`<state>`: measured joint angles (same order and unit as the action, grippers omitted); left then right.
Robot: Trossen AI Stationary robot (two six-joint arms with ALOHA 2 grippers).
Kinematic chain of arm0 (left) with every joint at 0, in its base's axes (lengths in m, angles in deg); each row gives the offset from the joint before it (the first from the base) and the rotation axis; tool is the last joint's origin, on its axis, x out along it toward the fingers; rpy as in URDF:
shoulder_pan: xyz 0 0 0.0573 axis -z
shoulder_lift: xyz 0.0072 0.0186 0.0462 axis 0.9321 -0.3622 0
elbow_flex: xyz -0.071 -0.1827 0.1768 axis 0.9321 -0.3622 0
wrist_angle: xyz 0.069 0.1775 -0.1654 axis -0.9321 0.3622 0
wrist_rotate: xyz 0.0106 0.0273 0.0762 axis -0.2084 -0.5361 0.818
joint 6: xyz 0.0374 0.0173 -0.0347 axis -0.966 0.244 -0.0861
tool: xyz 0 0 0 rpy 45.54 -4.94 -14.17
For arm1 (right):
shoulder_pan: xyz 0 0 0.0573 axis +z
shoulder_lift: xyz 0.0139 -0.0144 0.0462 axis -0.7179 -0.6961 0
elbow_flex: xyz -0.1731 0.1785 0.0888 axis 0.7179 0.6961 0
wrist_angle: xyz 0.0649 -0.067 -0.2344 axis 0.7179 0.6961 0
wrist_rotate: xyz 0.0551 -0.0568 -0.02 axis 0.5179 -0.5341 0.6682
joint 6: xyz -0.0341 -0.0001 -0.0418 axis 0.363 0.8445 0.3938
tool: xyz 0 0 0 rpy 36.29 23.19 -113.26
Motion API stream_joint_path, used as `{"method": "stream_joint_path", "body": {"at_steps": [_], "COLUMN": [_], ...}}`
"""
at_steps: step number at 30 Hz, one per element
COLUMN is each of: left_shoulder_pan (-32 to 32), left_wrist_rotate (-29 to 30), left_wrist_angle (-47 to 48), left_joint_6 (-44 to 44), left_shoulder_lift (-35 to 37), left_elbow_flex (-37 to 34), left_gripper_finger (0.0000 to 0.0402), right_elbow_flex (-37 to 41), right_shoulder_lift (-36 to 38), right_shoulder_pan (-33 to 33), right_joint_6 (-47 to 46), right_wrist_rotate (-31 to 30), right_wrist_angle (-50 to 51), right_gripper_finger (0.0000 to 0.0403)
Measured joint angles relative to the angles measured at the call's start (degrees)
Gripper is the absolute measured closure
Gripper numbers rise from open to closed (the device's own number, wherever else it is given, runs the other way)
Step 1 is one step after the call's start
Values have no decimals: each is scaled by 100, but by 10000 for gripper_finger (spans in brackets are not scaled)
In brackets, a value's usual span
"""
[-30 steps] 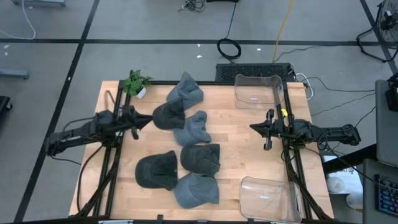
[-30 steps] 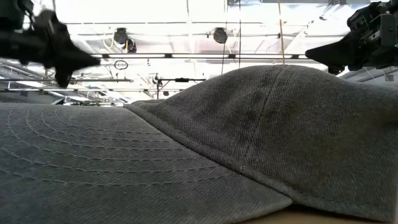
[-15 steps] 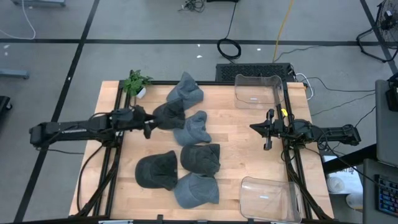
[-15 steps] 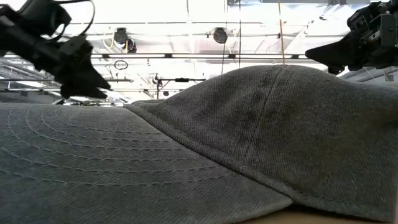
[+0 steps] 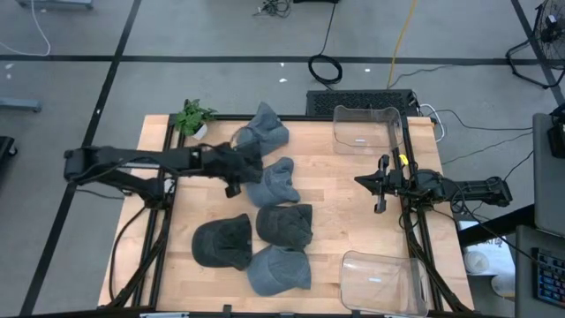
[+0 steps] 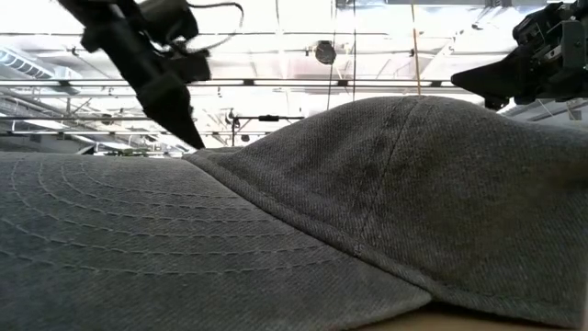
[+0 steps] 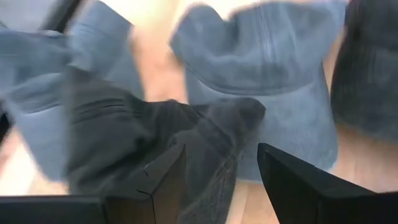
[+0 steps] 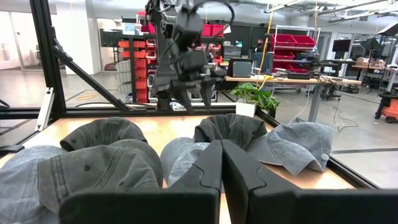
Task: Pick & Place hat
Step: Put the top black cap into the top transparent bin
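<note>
Denim caps, six of them, lie loosely clustered on the wooden table [image 5: 344, 190], some overlapping. Left gripper [image 5: 231, 173] reaches over the dark cap [image 5: 240, 159] near the table's far side, beside a lighter blue cap [image 5: 275, 182]; fingers [image 7: 158, 180] parted, straddling the crumpled dark crown, nothing gripped yet. Right gripper [image 5: 380, 188] waits at the right edge between two clear plastic bins [image 5: 364, 129], fingers closed and empty. Cloth looks soft, light and floppy: the crown will likely collapse under a pinch and not slip. Best hold is probably a bunched crown fold or the stiffer brim. Neighbouring caps may drag along.
</note>
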<state>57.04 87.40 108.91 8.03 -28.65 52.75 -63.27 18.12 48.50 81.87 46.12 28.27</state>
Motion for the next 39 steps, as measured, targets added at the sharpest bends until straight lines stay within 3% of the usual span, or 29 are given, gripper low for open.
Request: {"method": "stream_joint_path", "body": {"at_steps": [5,11,21,25,30,31,36,39], "left_shoulder_pan": [24,13,29,155,312,332,419,391], "left_wrist_rotate": [18,489,977,1028,1046,1076,1059,921], "left_wrist_angle": [-162,-328,-598,-671,-505,-385,306,689], "left_joint_6": [-451,-593,-672,-800,-1023,-1036,-993,-467], "left_shoulder_lift": [-691,-1166,-1165,-1018,-832,-824,-823,-824], "left_elbow_flex": [131,136,132,164,434,515,961,1043], "left_gripper_finger": [195,195,197,245,376,387,396,392], "right_elbow_flex": [-1,1,1,0,-1,-1,1,0], "right_shoulder_lift": [0,0,0,0,0,0,0,0], "right_shoulder_pan": [0,0,0,0,0,2,1,1], "right_joint_6": [-1,-1,1,-1,-1,-1,1,0], "right_wrist_rotate": [0,0,0,0,0,0,0,0], "right_wrist_angle": [2,2,2,1,2,2,0,1], "right_gripper_finger": [403,403,403,403,403,403,403,403]}}
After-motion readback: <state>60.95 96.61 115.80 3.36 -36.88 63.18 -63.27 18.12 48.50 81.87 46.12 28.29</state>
